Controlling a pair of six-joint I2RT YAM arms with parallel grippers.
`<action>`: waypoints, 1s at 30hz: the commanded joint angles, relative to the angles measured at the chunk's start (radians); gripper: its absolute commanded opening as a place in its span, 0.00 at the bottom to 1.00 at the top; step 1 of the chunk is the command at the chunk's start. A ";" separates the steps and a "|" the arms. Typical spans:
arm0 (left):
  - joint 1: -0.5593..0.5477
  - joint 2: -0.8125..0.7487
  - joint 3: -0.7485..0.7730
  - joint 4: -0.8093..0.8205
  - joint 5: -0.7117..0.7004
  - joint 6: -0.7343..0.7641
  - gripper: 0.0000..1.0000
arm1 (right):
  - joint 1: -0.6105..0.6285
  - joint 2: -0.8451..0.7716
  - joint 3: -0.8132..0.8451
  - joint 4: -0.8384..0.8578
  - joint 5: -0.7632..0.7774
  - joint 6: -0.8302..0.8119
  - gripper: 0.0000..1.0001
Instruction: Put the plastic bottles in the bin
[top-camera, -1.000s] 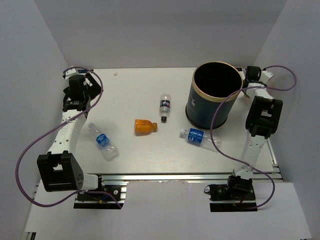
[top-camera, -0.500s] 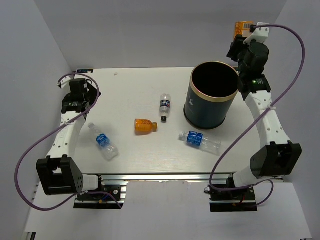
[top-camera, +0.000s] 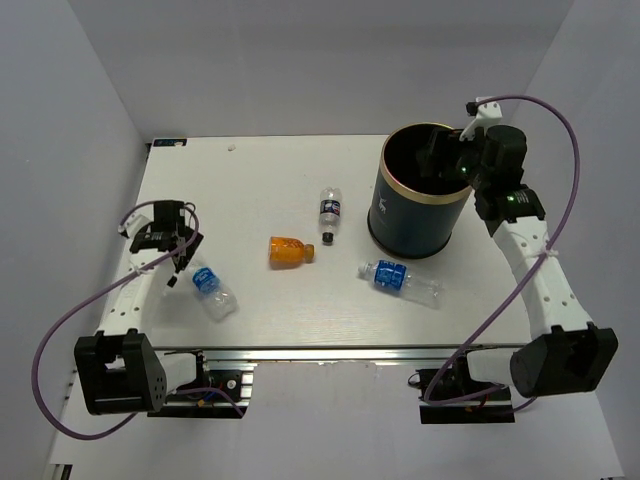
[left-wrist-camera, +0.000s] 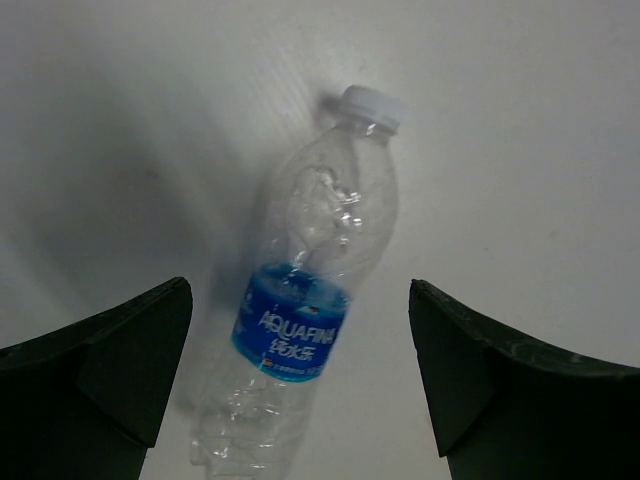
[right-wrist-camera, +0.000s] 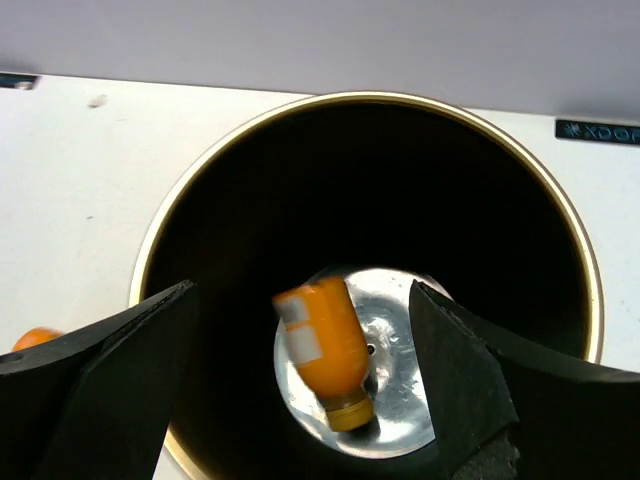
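Left end effector (left-wrist-camera: 298, 300) spread wide above a blue-labelled bottle (left-wrist-camera: 325, 215) lying on the worktop (top-camera: 260, 180); right end effector (right-wrist-camera: 301, 292) gapes empty over the bin (right-wrist-camera: 450, 170), an orange bottle (right-wrist-camera: 322, 350) blurred inside, near its shiny floor

Navy bin, orange and clear bottles, white counter.
Your bin (top-camera: 400, 215) has a dark navy wall, a gold-tan rim, a black inside, a shiny silver floor and a small white logo. The orange bottle in the bin (right-wrist-camera: 322, 345) shows a white label band and a yellowish cap, and the orange bottle on the counter (top-camera: 290, 251) is the same orange. Two clear bottles carry blue labels: the left bottle (left-wrist-camera: 305, 300), white-capped with white lettering, and the right bottle (top-camera: 400, 277). Your small bottle (top-camera: 330, 210) is clear with a dark label and black cap. The counter (top-camera: 260, 170) is white, and the left fingers (left-wrist-camera: 95, 375) and right fingers (right-wrist-camera: 100, 380) are black.
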 joint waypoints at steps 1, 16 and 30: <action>-0.003 -0.033 -0.082 -0.010 0.007 -0.052 0.98 | 0.001 -0.095 0.052 -0.002 -0.108 -0.026 0.89; -0.003 0.211 -0.169 0.269 0.138 0.023 0.82 | 0.001 -0.317 -0.106 0.016 -0.193 0.010 0.89; -0.088 0.085 0.189 0.361 0.340 0.141 0.25 | -0.001 -0.380 -0.172 -0.062 0.428 0.199 0.89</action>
